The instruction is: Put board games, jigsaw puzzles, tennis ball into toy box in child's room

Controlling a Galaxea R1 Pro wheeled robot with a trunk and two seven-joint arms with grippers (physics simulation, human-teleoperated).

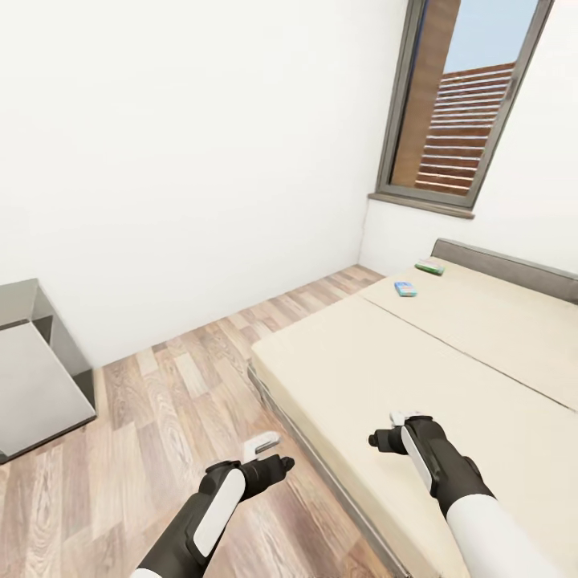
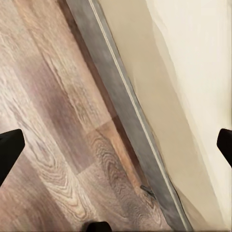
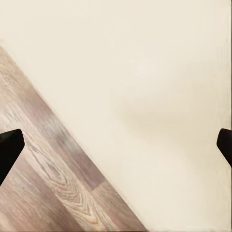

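Note:
Two board games lie on the bed (image 1: 449, 377) near its grey headboard: a green-edged box (image 1: 429, 266) and a smaller blue box (image 1: 405, 289). My left gripper (image 1: 271, 454) hangs open over the wood floor beside the bed's near corner; in the left wrist view (image 2: 116, 147) its fingertips (image 2: 9, 150) stand wide apart over the bed's grey frame edge. My right gripper (image 1: 395, 430) is open above the near part of the beige mattress (image 3: 154, 87), far short of the two boxes. The table, toy box, jigsaw puzzles and tennis ball are out of view.
A grey cabinet (image 1: 36, 377) stands on the plank floor (image 1: 177, 385) at the left against the white wall. A tall grey-framed window (image 1: 457, 104) is in the corner above the bed's head. Open floor runs between cabinet and bed.

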